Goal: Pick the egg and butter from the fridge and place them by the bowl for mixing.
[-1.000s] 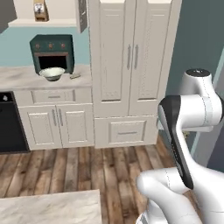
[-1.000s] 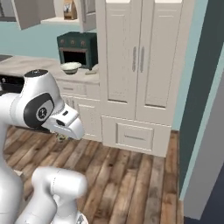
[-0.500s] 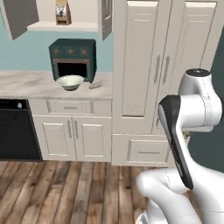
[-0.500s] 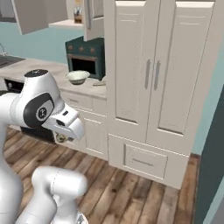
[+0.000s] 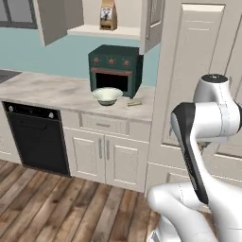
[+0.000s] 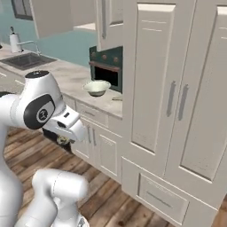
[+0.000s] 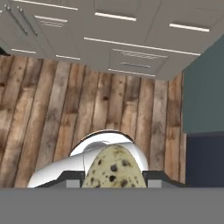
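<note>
I have the speckled egg (image 7: 114, 168) clamped in my pincer (image 7: 114, 177), the fingertips (image 7: 74, 176) pressed against its two sides. The small pale stick (image 5: 134, 102) already lying on the counter (image 5: 52, 90) just beside the cream bowl (image 5: 107, 96), toward the counter's right end, looks to me like the butter, so I judge that half done. The egg is not yet beside the bowl, which sits before the green toaster oven (image 5: 116, 68). My arm is folded in close to my body, hand low, pointing down at the wooden floor (image 7: 87, 105) near the cream pantry cupboards (image 6: 177, 88).
</note>
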